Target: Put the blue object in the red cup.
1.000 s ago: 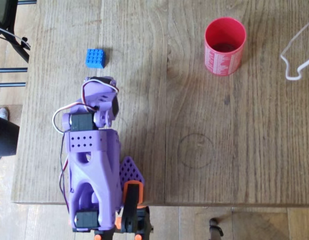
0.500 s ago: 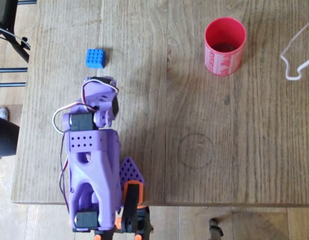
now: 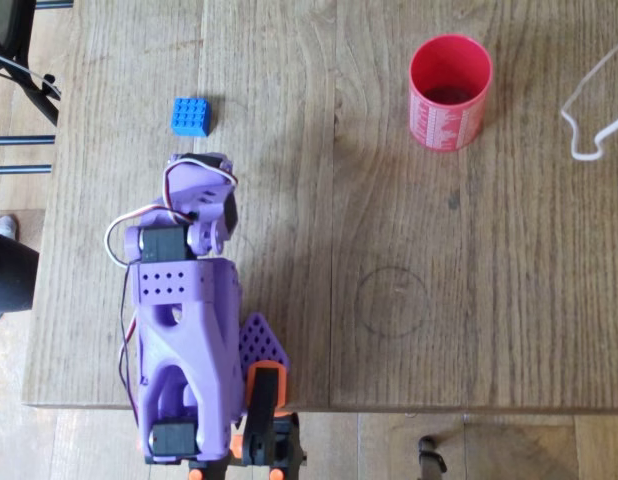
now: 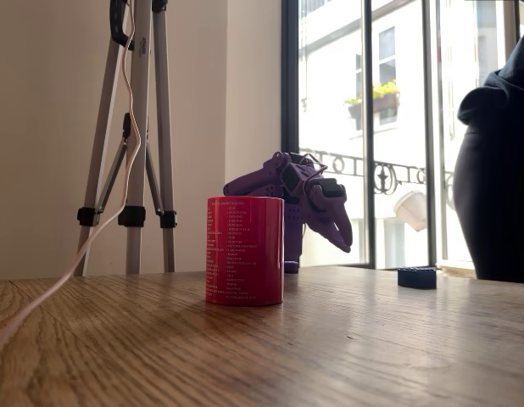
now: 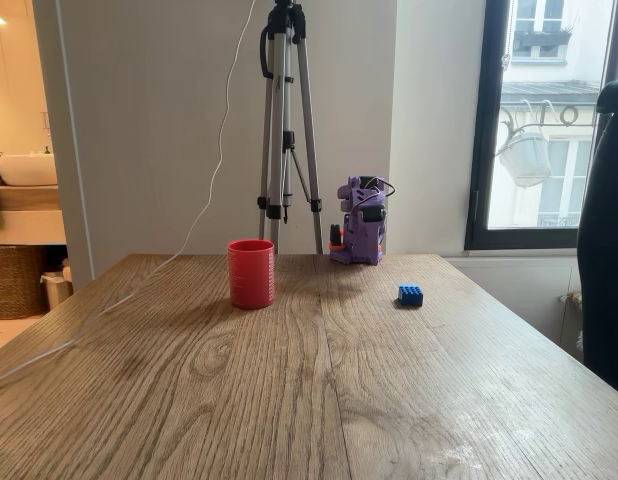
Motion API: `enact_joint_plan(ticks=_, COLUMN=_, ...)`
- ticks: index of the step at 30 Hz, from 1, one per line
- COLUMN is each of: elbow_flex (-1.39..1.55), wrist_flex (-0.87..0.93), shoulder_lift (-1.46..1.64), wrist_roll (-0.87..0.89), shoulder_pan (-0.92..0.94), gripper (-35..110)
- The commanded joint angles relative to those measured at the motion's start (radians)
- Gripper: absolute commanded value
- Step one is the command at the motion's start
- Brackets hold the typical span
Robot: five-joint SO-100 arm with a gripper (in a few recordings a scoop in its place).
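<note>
In the overhead view the blue block (image 3: 190,116) sits on the table (image 3: 389,330), just beyond the folded arm's gripper (image 3: 194,170), whose opening cannot be told. The red cup (image 3: 449,92) stands upright, well apart to the right.

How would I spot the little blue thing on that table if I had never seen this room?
Start at the wooden table and find the purple robot arm at its edge. In the overhead view, the blue object lies on the bare wood just beyond the arm's tip, far left of the red cup. It is the only blue item: a small block with round studs on top.
</note>
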Motion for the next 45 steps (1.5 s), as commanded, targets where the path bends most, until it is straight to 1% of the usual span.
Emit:
enact_joint_plan(ticks=1, elbow_flex=-0.023, wrist_flex=-0.023, shoulder_lift=-0.008, wrist_roll=-0.067, shoulder_pan=0.06, gripper=1)
enact_joint_plan(ticks=3, elbow_flex=-0.055, wrist_flex=-0.02, shoulder_lift=-0.008, wrist_roll=-0.106, shoulder_pan=0.164, gripper=1)
enact_joint_plan(ticks=5, elbow_flex=-0.123, wrist_flex=-0.012, shoulder_lift=-0.032, wrist_roll=-0.195, shoulder_pan=0.244, gripper=1)
enact_joint_plan(ticks=8, elbow_flex=-0.319, wrist_flex=0.028, shoulder_lift=-0.173, wrist_roll=-0.325, shoulder_pan=0.281, gripper=1)
enact_joint_plan(ticks=10, elbow_flex=-0.465, wrist_flex=0.043, shoulder_lift=-0.305, wrist_roll=-0.351, shoulder_pan=0.284, gripper=1)
enact_joint_plan(ticks=13, elbow_flex=-0.698, wrist_flex=0.107, shoulder_lift=-0.588, wrist_roll=-0.422, shoulder_pan=0.222, gripper=1)
enact_joint_plan(ticks=17, elbow_flex=-1.066, wrist_flex=0.204, shoulder_lift=-0.997, wrist_roll=-0.468, shoulder_pan=0.164, gripper=1)
enact_joint_plan(ticks=20, elbow_flex=-1.308, wrist_flex=0.298, shoulder_lift=-1.244, wrist_roll=-0.494, shoulder_pan=0.118, gripper=1)
enact_joint_plan(ticks=24, elbow_flex=-1.476, wrist_flex=0.383, shoulder_lift=-1.476, wrist_roll=-0.492, shoulder_pan=0.011, gripper=1)
enact_joint_plan(ticks=26, elbow_flex=-1.505, wrist_flex=0.405, shoulder_lift=-1.566, wrist_roll=-0.463, shoulder_pan=-0.071, gripper=1)
enact_joint_plan(ticks=29, elbow_flex=-1.537, wrist_flex=0.379, shoulder_lift=-1.675, wrist_roll=-0.333, shoulder_pan=-0.164, gripper=1)
enact_joint_plan(ticks=31, elbow_flex=-1.562, wrist_flex=0.345, shoulder_lift=-1.733, wrist_roll=-0.207, shoulder_pan=-0.201, gripper=1)
enact_joint_plan(ticks=34, elbow_flex=-1.588, wrist_flex=0.313, shoulder_lift=-1.795, wrist_roll=0.038, shoulder_pan=-0.225, gripper=1)
enact_joint_plan(ticks=36, elbow_flex=-1.591, wrist_flex=0.272, shoulder_lift=-1.825, wrist_roll=0.146, shoulder_pan=-0.238, gripper=1)
enact_joint_plan(ticks=38, elbow_flex=-1.589, wrist_flex=0.242, shoulder_lift=-1.853, wrist_roll=0.195, shoulder_pan=-0.261, gripper=1)
enact_joint_plan(ticks=41, elbow_flex=-1.586, wrist_flex=0.236, shoulder_lift=-1.879, wrist_roll=0.201, shoulder_pan=-0.293, gripper=1)
enact_joint_plan(ticks=45, elbow_flex=-1.578, wrist_flex=0.244, shoulder_lift=-1.865, wrist_roll=0.199, shoulder_pan=-0.258, gripper=1)
